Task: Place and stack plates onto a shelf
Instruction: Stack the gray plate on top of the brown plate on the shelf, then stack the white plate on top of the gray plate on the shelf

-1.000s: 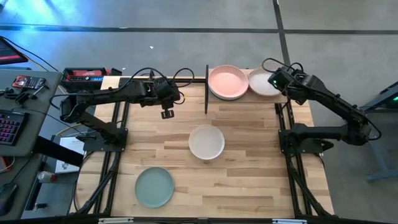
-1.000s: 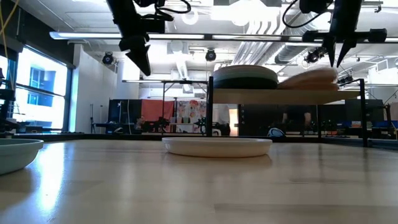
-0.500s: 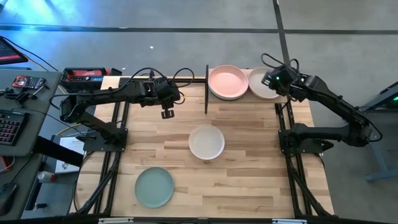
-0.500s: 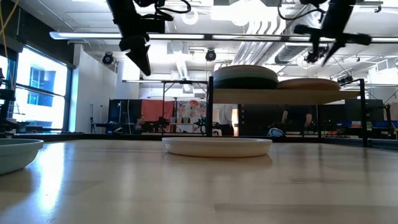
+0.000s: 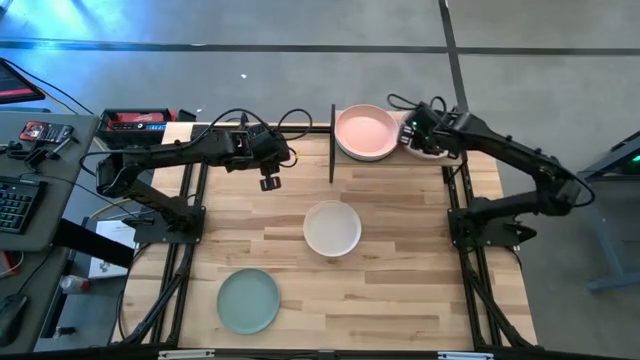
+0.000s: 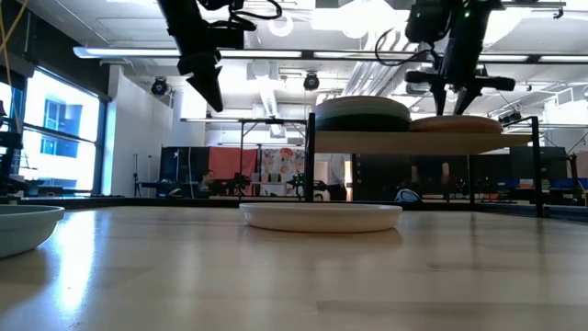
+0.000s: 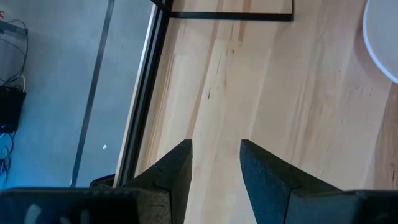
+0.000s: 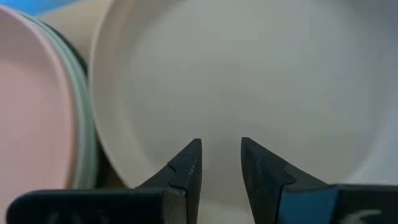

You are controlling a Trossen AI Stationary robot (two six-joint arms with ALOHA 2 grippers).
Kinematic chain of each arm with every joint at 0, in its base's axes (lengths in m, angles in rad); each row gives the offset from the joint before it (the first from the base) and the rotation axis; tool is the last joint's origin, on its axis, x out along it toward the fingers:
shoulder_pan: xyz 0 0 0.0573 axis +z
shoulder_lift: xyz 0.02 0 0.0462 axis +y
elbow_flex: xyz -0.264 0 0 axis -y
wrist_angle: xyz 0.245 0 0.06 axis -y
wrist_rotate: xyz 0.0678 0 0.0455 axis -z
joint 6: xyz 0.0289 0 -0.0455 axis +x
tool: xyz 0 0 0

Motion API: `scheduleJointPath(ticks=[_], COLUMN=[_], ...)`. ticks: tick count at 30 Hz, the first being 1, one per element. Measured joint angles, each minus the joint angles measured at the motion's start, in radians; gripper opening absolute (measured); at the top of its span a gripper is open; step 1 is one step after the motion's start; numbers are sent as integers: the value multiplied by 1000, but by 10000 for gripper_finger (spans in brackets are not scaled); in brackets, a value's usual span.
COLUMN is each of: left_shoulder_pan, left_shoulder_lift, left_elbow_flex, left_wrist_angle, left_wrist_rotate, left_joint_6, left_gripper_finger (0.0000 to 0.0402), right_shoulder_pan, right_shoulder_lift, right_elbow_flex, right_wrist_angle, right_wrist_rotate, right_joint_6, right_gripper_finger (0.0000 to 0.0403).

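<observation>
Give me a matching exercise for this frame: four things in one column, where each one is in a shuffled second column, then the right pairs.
Things:
1. pink plate
2. mint green plate
3. cream plate
4. right gripper

Places:
A. middle of the table
B. top of the stack on the shelf
C. above the beige plate on the shelf
D. near edge of the table, left arm's side

Pairs: 1-B, 2-D, 3-A, 4-C
</observation>
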Motion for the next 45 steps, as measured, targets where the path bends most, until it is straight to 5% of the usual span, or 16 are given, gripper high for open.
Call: scheduleJointPath(ticks=[15,26,35,45], left_shoulder_pan=[0,0,0,-10], left_shoulder_lift=[0,0,0,-1], left_elbow_flex=[0,0,-1,-93], left_wrist_angle=[0,-24,-157,-247], left_wrist_rotate=[0,0,60,246], left_joint_6=[-4,-75,-224,-352], left_gripper_finger=[125,125,125,125], right_shoulder_pan=[-54,15,253,658], right_shoulder_lift=[50,-12,-14,30], right_elbow_flex=[0,83,114,114], right_wrist_angle=[-12,7,22,59], right_wrist_rotate=[-29,-96,-279,-120], right_joint_6=[-41,-124,-30,369], right_gripper_finger=[90,90,90,90])
